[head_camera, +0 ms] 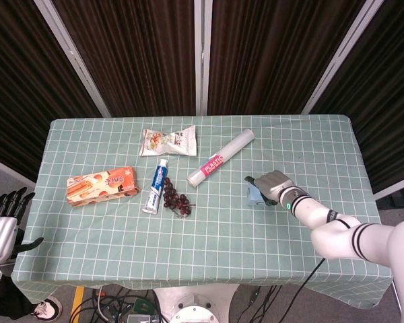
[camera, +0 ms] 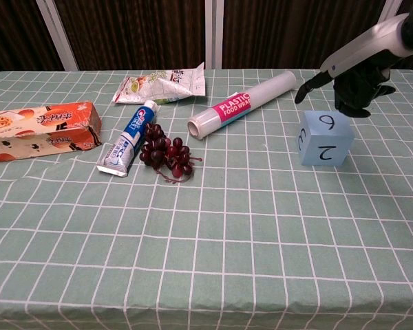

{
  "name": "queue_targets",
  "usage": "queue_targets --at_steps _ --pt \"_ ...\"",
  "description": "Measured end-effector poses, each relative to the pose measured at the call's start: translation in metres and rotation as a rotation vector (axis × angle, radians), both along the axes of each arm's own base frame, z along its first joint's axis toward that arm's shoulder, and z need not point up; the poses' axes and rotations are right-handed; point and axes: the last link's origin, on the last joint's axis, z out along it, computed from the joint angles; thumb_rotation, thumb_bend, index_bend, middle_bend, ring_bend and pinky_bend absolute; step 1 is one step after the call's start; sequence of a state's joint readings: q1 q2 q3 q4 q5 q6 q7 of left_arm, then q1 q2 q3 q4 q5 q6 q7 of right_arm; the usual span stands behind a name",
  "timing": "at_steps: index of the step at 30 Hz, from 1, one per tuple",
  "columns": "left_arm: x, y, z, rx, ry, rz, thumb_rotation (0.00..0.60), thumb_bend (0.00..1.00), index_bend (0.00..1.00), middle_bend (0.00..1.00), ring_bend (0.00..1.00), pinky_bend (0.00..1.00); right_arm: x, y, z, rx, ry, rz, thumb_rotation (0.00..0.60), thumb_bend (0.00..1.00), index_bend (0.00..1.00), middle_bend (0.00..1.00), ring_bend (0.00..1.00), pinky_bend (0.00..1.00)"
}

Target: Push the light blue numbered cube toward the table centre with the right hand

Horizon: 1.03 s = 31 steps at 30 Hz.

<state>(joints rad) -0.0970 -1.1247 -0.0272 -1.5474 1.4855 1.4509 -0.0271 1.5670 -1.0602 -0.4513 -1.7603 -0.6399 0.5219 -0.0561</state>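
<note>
The light blue numbered cube [camera: 323, 139] sits flat on the green checked tablecloth [camera: 248, 227] at the right, showing 6 on top and 3 and 2 on its sides. My right hand [camera: 354, 86] hovers just above and behind it, not touching, holding nothing, with one finger stretched out to the left. In the head view this right hand [head_camera: 273, 184] covers most of the cube [head_camera: 254, 196]. My left hand [head_camera: 3, 224] hangs off the table at the lower left, fingers straight and apart, empty.
Left of the cube lie a plastic wrap roll [camera: 244, 103], a bunch of dark grapes [camera: 166, 152], a toothpaste tube [camera: 127, 139], a snack bag [camera: 162, 84] and an orange biscuit box [camera: 38, 130]. The table's left edge is near my left hand.
</note>
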Motion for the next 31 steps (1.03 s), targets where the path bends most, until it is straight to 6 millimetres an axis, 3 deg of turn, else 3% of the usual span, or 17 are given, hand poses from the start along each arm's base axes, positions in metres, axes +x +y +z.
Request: queue_targets --at_steps 5,6,7,8,9,10,11,12,16,18,21,24,31 --pt "0.004 0.001 0.000 -0.001 0.002 -0.008 0.600 0.04 0.09 0.00 0.00 0.01 -0.018 0.009 0.030 -0.201 -0.092 0.102 0.600 1.00 0.00 0.93 0.82 0.76" --pt "0.005 0.001 -0.001 -0.003 0.002 -0.009 0.600 0.04 0.09 0.00 0.00 0.01 -0.027 0.014 0.039 -0.266 -0.113 0.126 0.600 1.00 0.00 0.90 0.79 0.74" --pt "0.005 0.001 -0.002 -0.007 0.001 -0.011 0.600 0.04 0.09 0.00 0.00 0.01 -0.035 0.019 0.046 -0.317 -0.127 0.140 0.600 0.94 0.00 0.73 0.62 0.63" --pt "0.006 0.001 -0.002 -0.010 0.001 -0.012 0.600 0.04 0.09 0.00 0.00 0.01 -0.046 0.026 0.053 -0.369 -0.140 0.149 0.600 0.81 0.00 0.55 0.45 0.48" --pt "0.006 0.001 -0.003 -0.014 0.002 -0.013 0.600 0.04 0.09 0.00 0.00 0.01 -0.063 0.037 0.063 -0.437 -0.151 0.151 0.600 0.52 0.00 0.28 0.22 0.25" --pt "0.007 0.001 -0.005 -0.018 0.002 -0.015 0.600 0.04 0.09 0.00 0.00 0.01 -0.077 0.048 0.070 -0.487 -0.153 0.146 0.600 0.23 0.00 0.08 0.04 0.07" --pt "0.007 0.001 -0.006 -0.020 0.002 -0.018 0.600 0.04 0.09 0.00 0.00 0.01 -0.092 0.060 0.076 -0.534 -0.153 0.136 0.600 0.04 0.00 0.00 0.00 0.00" --pt "0.008 0.002 -0.007 -0.021 0.002 -0.023 0.600 0.04 0.09 0.00 0.00 0.01 -0.112 0.077 0.082 -0.590 -0.153 0.118 0.600 0.00 0.00 0.00 0.00 0.00" --pt "0.011 0.001 -0.012 -0.017 0.012 -0.052 0.600 0.04 0.08 0.00 0.00 0.01 -0.166 0.142 0.093 -0.726 -0.166 0.061 0.600 0.00 0.00 0.00 0.00 0.00" --pt "0.013 0.000 -0.016 -0.023 0.016 -0.059 0.600 0.03 0.08 0.00 0.00 0.01 -0.184 0.174 0.093 -0.770 -0.181 0.048 0.600 0.00 0.00 0.00 0.00 0.00" --pt "0.014 -0.003 -0.018 -0.030 0.023 -0.059 0.600 0.03 0.08 0.00 0.00 0.01 -0.200 0.206 0.087 -0.804 -0.210 0.049 0.600 0.00 0.00 0.00 0.00 0.00" --pt "0.014 -0.005 -0.018 -0.021 0.023 -0.056 0.600 0.02 0.08 0.00 0.00 0.01 -0.205 0.219 0.078 -0.825 -0.248 0.053 0.600 0.00 0.00 0.00 0.00 0.00" --pt "0.006 -0.009 -0.018 -0.007 0.026 -0.049 0.600 0.02 0.08 0.00 0.00 0.01 -0.211 0.225 0.058 -0.846 -0.283 0.049 0.600 0.01 0.00 0.00 0.00 0.00"
